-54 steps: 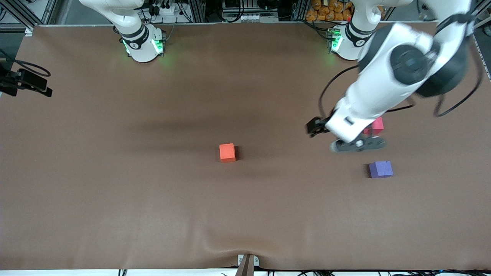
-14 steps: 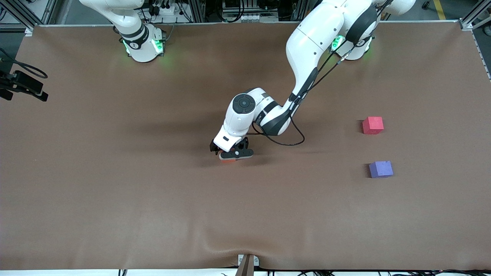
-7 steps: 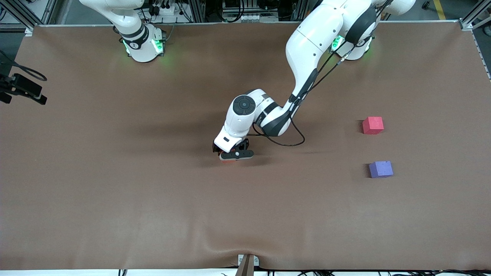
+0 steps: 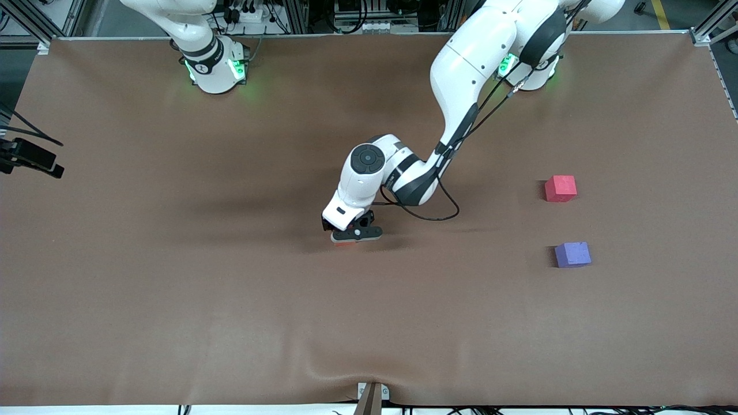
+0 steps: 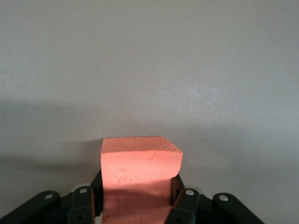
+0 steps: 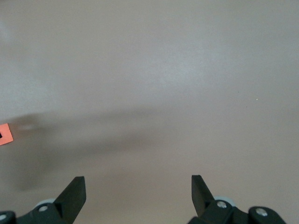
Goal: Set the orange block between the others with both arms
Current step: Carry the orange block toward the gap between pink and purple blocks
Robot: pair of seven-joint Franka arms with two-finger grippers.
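Note:
The orange block [image 5: 138, 172] sits on the brown table at its middle, and my left gripper [image 5: 138, 198] is shut on it, one finger pressed on each side. From the front, only a sliver of the orange block [image 4: 345, 244] shows under the left gripper [image 4: 353, 234]. The others, a pinkish-red cube [image 4: 560, 188] and a purple-blue cube [image 4: 572, 254], stand apart toward the left arm's end, the purple-blue one nearer the front camera. My right gripper [image 6: 138, 193] hangs open over bare table with nothing between its fingers.
The left arm's elbow and black cable [image 4: 426, 202] reach over the table's middle. A black part of the right hand [image 4: 31, 159] shows over the table's edge at the right arm's end. A metal bracket [image 4: 372, 395] sits at the front edge.
The left arm swung from over the pinkish-red cube to the orange block, and its fingers have closed on it. The black part at the right arm's end drifted lower in the front view.

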